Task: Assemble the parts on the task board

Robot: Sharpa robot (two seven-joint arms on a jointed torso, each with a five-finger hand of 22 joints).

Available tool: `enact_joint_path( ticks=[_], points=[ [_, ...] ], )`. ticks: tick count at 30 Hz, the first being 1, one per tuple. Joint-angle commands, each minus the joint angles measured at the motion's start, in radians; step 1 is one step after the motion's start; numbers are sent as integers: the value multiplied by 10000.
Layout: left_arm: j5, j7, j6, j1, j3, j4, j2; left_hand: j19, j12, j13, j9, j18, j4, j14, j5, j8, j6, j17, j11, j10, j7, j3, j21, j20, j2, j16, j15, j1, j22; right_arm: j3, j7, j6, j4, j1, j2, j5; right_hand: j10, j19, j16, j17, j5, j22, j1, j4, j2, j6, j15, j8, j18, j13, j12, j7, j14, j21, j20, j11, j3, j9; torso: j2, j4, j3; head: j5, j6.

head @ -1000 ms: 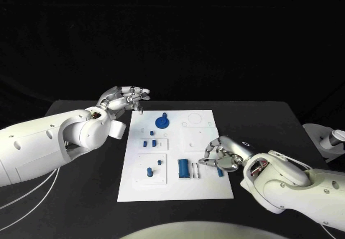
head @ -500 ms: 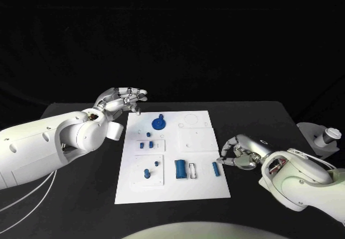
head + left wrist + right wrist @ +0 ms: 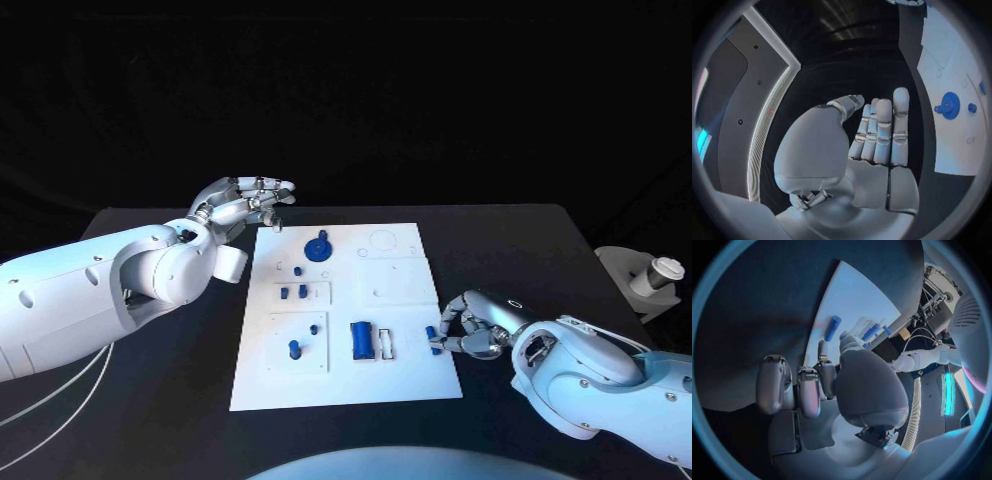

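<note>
Task board point(image 3: 407, 290), a white plate, lies in the middle of the black surface point(image 3: 548, 250), its long sides running away from the robot. Small blue parts sit on it: a round gear-like part point(image 3: 317, 245) near the far end, two short pegs point(image 3: 293, 292) in a square recess on the left side, another peg point(image 3: 294, 348) in the recess nearer the robot, and a chunky blue block point(image 3: 362, 340) standing lengthwise beside a narrow slot, its long axis along the board's length.

At the board's right edge lies a slim blue bar point(image 3: 433, 339), its long axis also along the board's length, pointing away from the robot. The right hand point(image 3: 473, 325) rests at that edge with its fingers curled toward the bar; fingertips are right at it, but whether they actually pinch it I cannot tell. From the right wrist view, the bar point(image 3: 832, 328) lies flat on the white plate just past the fingertips point(image 3: 822, 349), apart from them by a sliver.

Left hand point(image 3: 245, 201) hovers off the board's far left corner, above the surface, fingers loosely bent and close together; in the left wrist view the hand point(image 3: 873, 135) holds nothing, fingers straight and side by side, with the gear-like part point(image 3: 949, 105) off to one side on the board.
</note>
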Motion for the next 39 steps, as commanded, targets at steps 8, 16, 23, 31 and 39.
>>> enact_joint_path(
  ticks=[8, 16, 23, 31, 39],
  points=[
    [38, 61, 149, 5, 5, 29, 11, 0, 64, 9, 0, 150, 38, -79, 18, 6, -91, -15, -10, -78, -2, 14, -47, 55, 31, 40, 5, -49, -15, -3, -295, 335, -277, -131, 370, -287, 11, 274, -13, 2106, -35, 1925, -5, 12, 5, 180, 41, -44, -13, 752, 2, -31, 955, -15, 49, 33, 28, -23, -9, 1, -17, 32, -37],
    [38, 53, 150, 5, 5, 35, 4, 0, 64, 9, 0, 150, 38, -79, 18, 6, -91, -15, -10, -78, -2, 14, -47, 55, 31, 40, 5, -49, -15, -5, -403, 683, -450, -242, 578, -498, 21, 285, -12, 2116, -478, 1934, 610, -45, 139, 371, -36, -105, -13, 758, -7, -125, 956, -9, -2, -56, 391, -95, -10, 9, -17, 43, -44],
    [38, 42, 157, 5, 5, 38, -6, 0, 64, 9, 0, 150, 38, -79, 18, 6, -91, -15, -10, -78, -2, 14, -47, 55, 31, 40, 5, -49, -15, -5, -496, 1105, -582, -306, 713, -962, 9, 296, -12, 2124, -824, 1943, 1377, -194, 82, 487, -91, -197, -17, 757, -35, -189, 958, -1, -54, -115, 1108, -181, -13, 3, -22, 51, -47],
    [36, 34, 171, 5, 5, 47, -19, 6, 86, 15, 2, 150, 42, -81, 19, 13, -94, -21, -10, -92, -1, 18, -55, 54, 36, 47, 4, -43, -20, -5, -584, 703, -537, -337, 792, -1224, 71, 352, 17, 2217, -274, 1989, 2068, -563, -212, 639, -174, -131, -48, 807, 4, -285, 976, 153, -149, -235, 3159, -139, -16, 3, -18, 38, -36],
    [35, 29, 170, 5, 5, 55, -35, 6, 86, 15, 2, 150, 42, -81, 19, 13, -94, -21, -10, -92, -1, 18, -55, 54, 36, 47, 4, -43, -20, 28, -556, -384, -55, -293, 687, -562, 228, 397, 39, 2287, 201, 2018, 753, -890, -875, 451, -168, 343, -70, 930, 148, -267, 991, 276, -148, -221, 5627, 371, -19, 0, -20, 43, -21]
  ],
)
